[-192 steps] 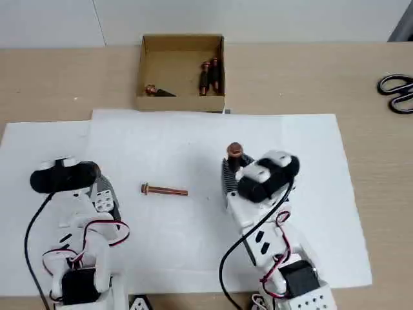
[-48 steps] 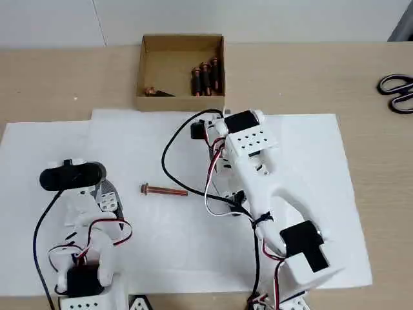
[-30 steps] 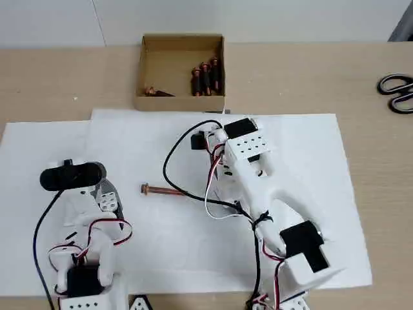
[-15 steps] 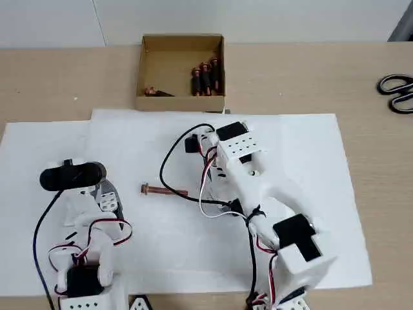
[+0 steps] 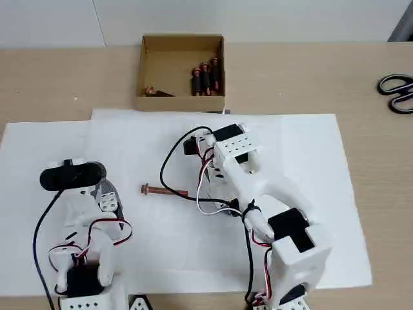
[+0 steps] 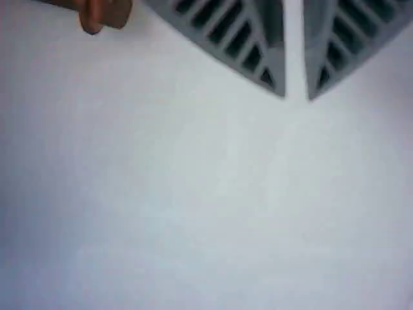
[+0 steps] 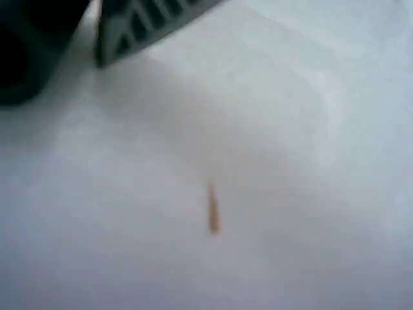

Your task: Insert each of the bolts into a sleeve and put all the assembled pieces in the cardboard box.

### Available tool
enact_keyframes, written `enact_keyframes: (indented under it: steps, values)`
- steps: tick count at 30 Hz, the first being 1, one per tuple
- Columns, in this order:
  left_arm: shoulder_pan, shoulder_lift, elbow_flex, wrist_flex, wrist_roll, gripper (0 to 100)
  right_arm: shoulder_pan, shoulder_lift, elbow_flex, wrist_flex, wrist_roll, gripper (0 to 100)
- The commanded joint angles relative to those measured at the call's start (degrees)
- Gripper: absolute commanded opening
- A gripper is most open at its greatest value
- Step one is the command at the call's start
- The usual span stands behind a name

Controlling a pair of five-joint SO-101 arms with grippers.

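Above the white paper (image 5: 310, 148), the right gripper (image 7: 139, 22) points down toward the lone bolt (image 5: 164, 190), though its wrist view shows only a small brown streak; whether this pincer is apart or together cannot be told. The left gripper (image 6: 296, 84) sits low over the paper near the bolt's head, its jaws drawn almost together on nothing. The bolt lies flat on the paper between the two arms, head toward the left arm. A black cable (image 5: 169, 161) from the right arm loops close to its threaded end; contact cannot be judged. Farther out, the cardboard box (image 5: 182, 103) holds three assembled pieces (image 5: 205, 77) side by side, with a smaller copper-and-dark item (image 5: 155, 92) in its near left corner. Scissors (image 5: 395, 92) lie well apart on the table (image 5: 64, 77). Likely hazards: a one-sided touch could roll the round bolt across the smooth paper; the slack cable could drag or flick it as the arm descends; a low approach could crease the paper and shift the target.
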Motion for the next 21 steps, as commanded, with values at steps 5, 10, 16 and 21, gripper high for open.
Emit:
enact_keyframes:
  steps: [5, 10, 16, 21]
  values:
    - [0.0, -0.5, -0.6, -1.4, 0.2, 1, -0.1, 1.8, 0.4, -1.3, 0.3, 3.9]
    - [0.0, -0.5, -0.6, -1.4, 0.2, 1, 0.0, 1.0, -0.1, 1.5, 0.3, 3.9]
    - [0.0, -0.5, -0.7, -1.4, 0.2, 1, 0.8, -8.0, -6.2, 7.5, 0.2, 3.9]
    - [0.1, -0.5, -2.4, -1.5, 0.5, 1, 0.6, -16.6, -10.6, 10.3, 0.3, 0.6]
